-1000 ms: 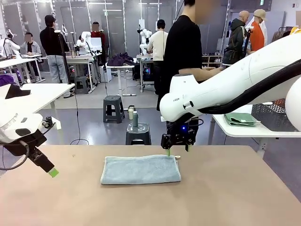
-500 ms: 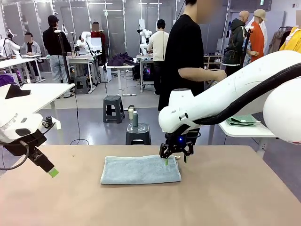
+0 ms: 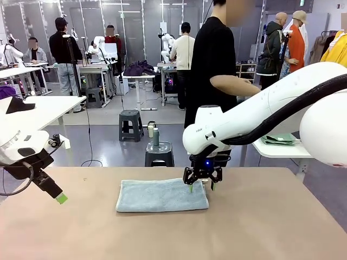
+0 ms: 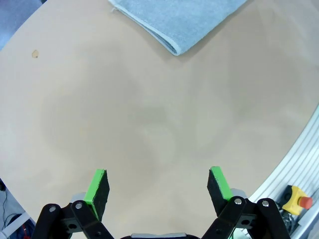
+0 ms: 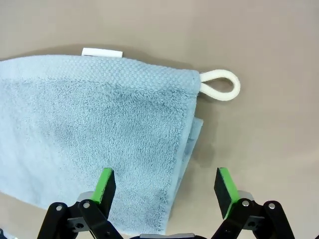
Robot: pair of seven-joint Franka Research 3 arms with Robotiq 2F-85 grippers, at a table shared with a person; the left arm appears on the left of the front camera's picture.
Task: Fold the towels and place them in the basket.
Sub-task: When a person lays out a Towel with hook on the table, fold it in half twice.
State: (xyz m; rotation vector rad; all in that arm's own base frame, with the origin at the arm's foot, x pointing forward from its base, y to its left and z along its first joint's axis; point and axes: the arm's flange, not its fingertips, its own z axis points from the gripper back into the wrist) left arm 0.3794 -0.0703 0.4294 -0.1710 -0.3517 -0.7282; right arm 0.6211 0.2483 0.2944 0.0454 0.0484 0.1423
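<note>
Right gripper (image 3: 200, 188): jaws wide apart, nothing held | pale blue-grey folded terry towel (image 5: 99, 129): directly beneath, one finger over its end, the other past the edge above the tan worktop (image 3: 260, 227) | left gripper (image 4: 158, 186): jaws wide apart, empty, towel well ahead
</note>
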